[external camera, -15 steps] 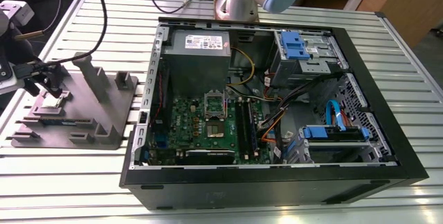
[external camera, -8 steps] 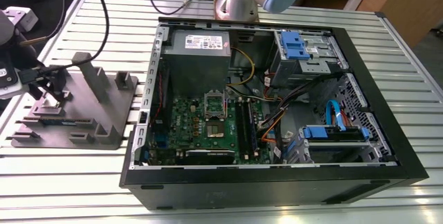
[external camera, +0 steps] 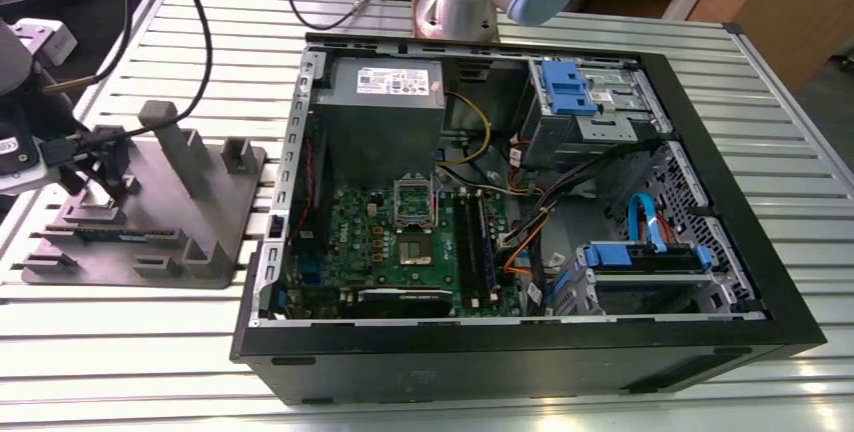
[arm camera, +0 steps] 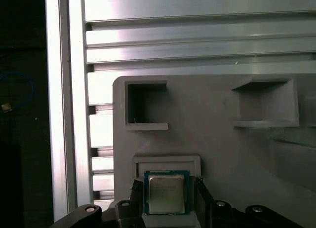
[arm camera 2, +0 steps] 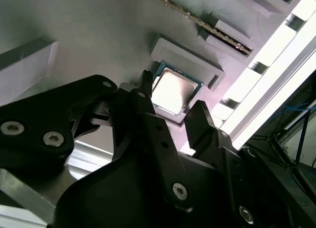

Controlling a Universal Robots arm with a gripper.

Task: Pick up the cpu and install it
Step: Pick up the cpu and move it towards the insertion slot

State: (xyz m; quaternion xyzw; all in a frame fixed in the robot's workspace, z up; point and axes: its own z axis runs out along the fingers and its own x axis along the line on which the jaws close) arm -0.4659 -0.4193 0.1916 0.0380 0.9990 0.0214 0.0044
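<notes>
Straddling the cpu, the gripper hangs low over the grey plastic tray, which sits on the slatted metal table at the exterior view's left, just beside the open computer case.

The chip lies flat in its shallow framed pocket near one edge of the tray. Its silver top faces up and a thin green border shows all round. The fingers are spread, one on each of two opposite sides of the chip, and it sits directly between them. In the first wrist view a thin strip of pale tray shows between the chip's edge and one finger, so I judge that they have not closed on it. The other side is too tight to call.

The chip is close to square, so it has no real long axis. Its edges run parallel to the inner faces of the fingers, and it looks centred in the gap rather than skewed. It rests in the pocket and is not lifted.

The motherboard lies inside the case, well apart from the tray, towards the exterior view's middle.
</notes>
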